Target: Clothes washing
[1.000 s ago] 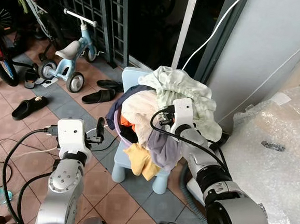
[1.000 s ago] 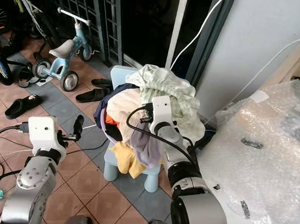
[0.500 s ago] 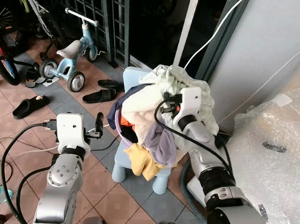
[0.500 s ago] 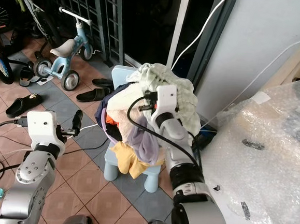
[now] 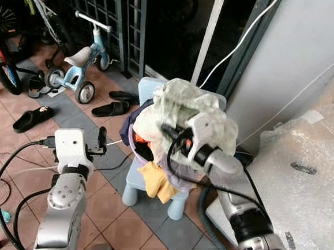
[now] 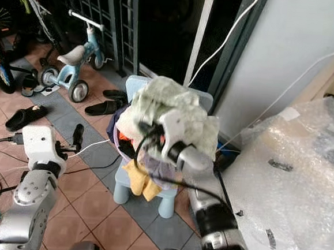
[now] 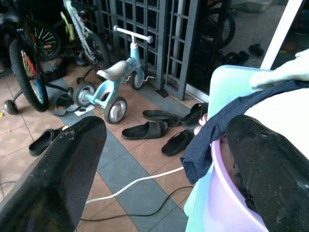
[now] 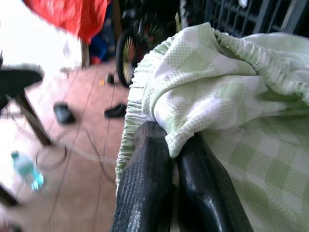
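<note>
Step in hand, as I judge it: unloading laundry for the wash. The right gripper (image 8: 171,145) has its fingers pressed together on a fold of the green checked cloth (image 8: 231,101), which tops the clothes heap (image 5: 155,130) in the basin (image 7: 219,193) on the stool (image 5: 145,187). The left gripper (image 7: 164,159) hangs beside the basin, fingers spread wide, basin rim and a navy garment (image 7: 212,140) just off one fingertip. Next move likely calls for lifting the cloth clear without dragging the heap off.

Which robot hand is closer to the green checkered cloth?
Right. The right tool is shut on the green checkered cloth, pinching its edge on top of the laundry pile. The left tool is open beside the purple basket, lower down.
</note>
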You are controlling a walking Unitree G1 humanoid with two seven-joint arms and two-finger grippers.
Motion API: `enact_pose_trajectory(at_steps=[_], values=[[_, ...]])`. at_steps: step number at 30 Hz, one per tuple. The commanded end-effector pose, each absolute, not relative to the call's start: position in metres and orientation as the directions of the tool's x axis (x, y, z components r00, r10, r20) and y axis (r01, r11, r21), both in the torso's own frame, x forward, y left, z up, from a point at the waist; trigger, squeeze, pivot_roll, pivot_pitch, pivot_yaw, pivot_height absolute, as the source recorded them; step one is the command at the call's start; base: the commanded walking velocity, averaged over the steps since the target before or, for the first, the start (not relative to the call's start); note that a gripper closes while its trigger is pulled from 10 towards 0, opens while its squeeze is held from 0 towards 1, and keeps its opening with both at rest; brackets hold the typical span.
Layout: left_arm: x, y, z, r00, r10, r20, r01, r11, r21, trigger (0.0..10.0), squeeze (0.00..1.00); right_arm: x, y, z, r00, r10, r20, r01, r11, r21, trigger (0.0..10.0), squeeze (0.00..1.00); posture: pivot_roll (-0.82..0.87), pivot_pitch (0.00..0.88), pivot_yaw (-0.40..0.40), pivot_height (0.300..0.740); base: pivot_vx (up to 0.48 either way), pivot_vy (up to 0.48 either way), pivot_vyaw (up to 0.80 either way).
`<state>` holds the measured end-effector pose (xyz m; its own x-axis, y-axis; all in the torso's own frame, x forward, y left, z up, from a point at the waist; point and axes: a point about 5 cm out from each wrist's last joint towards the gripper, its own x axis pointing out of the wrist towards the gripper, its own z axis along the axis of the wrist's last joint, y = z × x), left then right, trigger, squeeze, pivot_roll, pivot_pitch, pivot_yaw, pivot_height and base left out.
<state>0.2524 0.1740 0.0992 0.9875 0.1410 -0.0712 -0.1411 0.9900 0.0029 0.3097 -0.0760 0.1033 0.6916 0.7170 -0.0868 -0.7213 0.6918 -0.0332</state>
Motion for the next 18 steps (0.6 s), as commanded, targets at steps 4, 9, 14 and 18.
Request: enact_pose_trajectory(at_steps=[4,9,14,18], values=[[0.249,0.167,0.095,0.989,0.115,-0.098,-0.115,0.993,-0.001,10.0,0.00,0.307,-0.076,0.107,0.723,0.684,-0.099,-0.691,0.708,-0.145,10.0,1.00,0.01,0.040,-0.024,0.740,0.000,0.000,0.00],[0.250,0.165,0.094,0.992,0.074,-0.106,-0.072,0.997,0.015,10.0,0.00,0.306,-0.081,0.099,0.767,0.627,-0.139,-0.642,0.748,-0.168,10.0,0.90,0.01,0.063,-0.007,0.740,0.000,0.000,0.00],[0.248,0.170,0.094,0.989,0.090,-0.116,-0.088,0.996,0.022,10.0,0.00,0.301,-0.084,0.091,0.769,0.610,-0.192,-0.637,0.755,-0.152,0.0,0.00,0.01,0.075,-0.008,0.740,0.000,0.000,0.00],[0.245,0.170,0.092,0.987,0.090,-0.130,-0.088,0.996,0.024,10.0,0.00,0.298,-0.089,0.089,0.741,0.633,-0.223,-0.667,0.732,-0.138,0.0,0.00,0.02,0.078,-0.006,0.740,0.000,0.000,0.00]])
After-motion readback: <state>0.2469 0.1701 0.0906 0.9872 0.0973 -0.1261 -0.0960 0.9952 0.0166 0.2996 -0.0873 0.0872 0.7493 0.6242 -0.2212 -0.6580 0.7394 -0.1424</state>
